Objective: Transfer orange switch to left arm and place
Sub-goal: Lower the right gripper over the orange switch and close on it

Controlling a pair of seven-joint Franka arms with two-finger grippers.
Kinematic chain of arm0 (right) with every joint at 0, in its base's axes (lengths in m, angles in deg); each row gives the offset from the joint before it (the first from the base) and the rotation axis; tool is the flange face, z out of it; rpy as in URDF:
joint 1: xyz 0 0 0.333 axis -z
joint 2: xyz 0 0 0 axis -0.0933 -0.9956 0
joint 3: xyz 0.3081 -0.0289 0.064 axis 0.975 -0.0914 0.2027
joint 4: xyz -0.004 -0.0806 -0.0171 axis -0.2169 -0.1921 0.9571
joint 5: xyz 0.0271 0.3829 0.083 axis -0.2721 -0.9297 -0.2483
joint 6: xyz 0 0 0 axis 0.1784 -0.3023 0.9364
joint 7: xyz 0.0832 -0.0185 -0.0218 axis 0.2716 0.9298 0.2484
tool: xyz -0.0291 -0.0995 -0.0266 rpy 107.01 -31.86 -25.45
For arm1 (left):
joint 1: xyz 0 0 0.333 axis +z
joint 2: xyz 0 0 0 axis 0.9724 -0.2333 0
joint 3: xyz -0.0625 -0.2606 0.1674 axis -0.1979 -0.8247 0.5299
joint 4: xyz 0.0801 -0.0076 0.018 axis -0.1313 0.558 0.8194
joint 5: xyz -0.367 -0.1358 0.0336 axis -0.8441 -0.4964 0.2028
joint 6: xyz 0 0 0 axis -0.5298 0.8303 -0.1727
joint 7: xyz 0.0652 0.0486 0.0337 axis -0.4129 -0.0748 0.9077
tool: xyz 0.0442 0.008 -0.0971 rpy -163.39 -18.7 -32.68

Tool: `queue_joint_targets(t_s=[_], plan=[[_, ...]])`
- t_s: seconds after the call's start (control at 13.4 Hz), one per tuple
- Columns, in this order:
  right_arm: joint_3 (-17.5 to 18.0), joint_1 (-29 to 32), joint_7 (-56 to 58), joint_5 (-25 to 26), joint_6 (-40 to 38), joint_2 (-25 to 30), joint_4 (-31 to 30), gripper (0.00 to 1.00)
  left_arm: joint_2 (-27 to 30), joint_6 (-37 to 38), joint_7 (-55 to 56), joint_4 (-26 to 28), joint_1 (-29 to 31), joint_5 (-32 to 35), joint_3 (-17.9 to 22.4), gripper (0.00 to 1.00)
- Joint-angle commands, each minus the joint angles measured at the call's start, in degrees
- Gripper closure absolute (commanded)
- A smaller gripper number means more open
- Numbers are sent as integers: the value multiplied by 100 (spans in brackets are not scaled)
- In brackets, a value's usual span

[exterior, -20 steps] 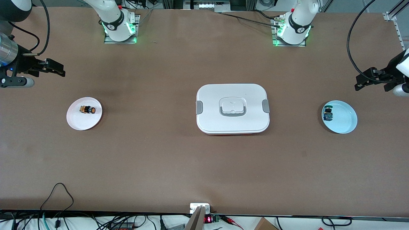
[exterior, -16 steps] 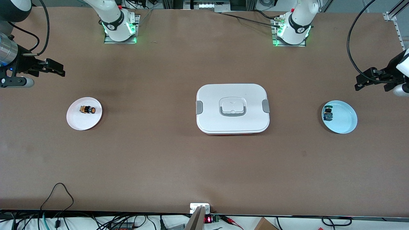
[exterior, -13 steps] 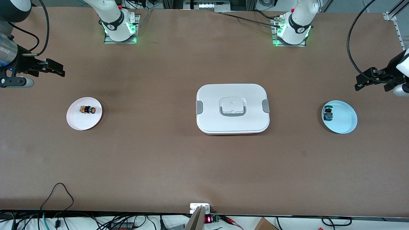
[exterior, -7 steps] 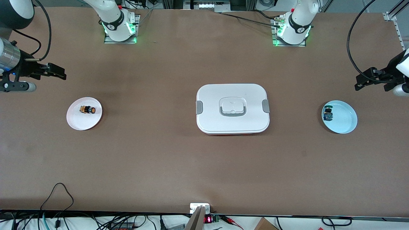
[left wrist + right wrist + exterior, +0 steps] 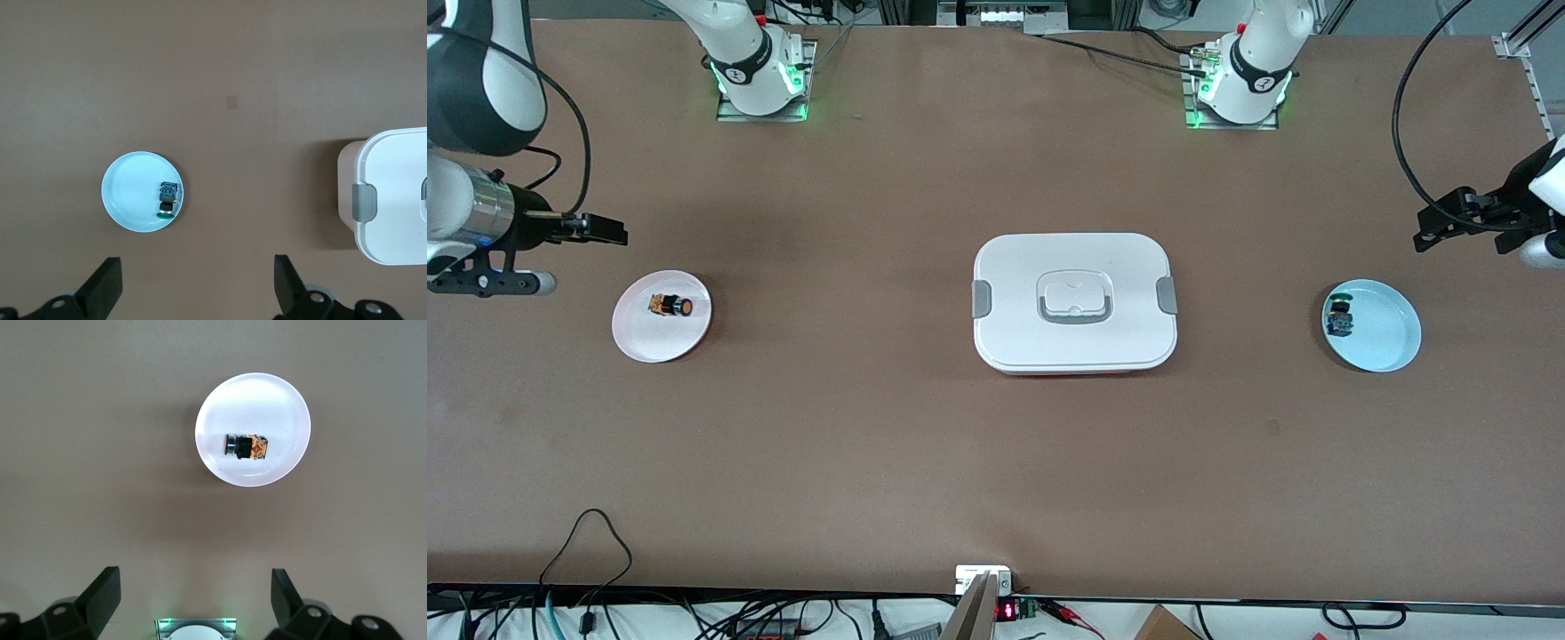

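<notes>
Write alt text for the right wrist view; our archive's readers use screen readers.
The orange switch lies on its side on a small white plate on the brown table, untouched. The right gripper hangs open above the table, its two black fingers apart, holding nothing.

You get even, bright overhead light on the counter (image 5: 871, 427), with only soft, short shadows around the box (image 5: 1075, 302) and both plates. The white plate (image 5: 253, 429) glares nearly blown out in the right wrist view. Green lamps glow at both arm bases. Everything looks sharp, with no edge warping.
</notes>
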Motion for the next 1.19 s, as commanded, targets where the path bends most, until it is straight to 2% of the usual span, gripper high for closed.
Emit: queue_joint_targets(t_s=[0.0,0.37,0.52,0.67,0.89,1.12], plan=[[15,58,27,41,164,-335,114,0,-79,143,-132,-191,56,-123,-15,0],[15,137,9,50,886,-942,44,0,-71,143,-132,-191,56,-123,-15,0],[15,120,1,225,1201,-1109,-34,0,-79,143,-132,-191,56,-123,-15,0],[24,294,1,428,1938,-1110,-542,0,-79,134,-132,-191,56,-123,-15,0],[24,532,27,428,3457,-1057,-1596,0,-71,143,-132,-191,56,-123,-15,0],[33,576,36,428,3997,-1075,-1977,0,-79,143,-132,-191,56,-123,-15,0]])
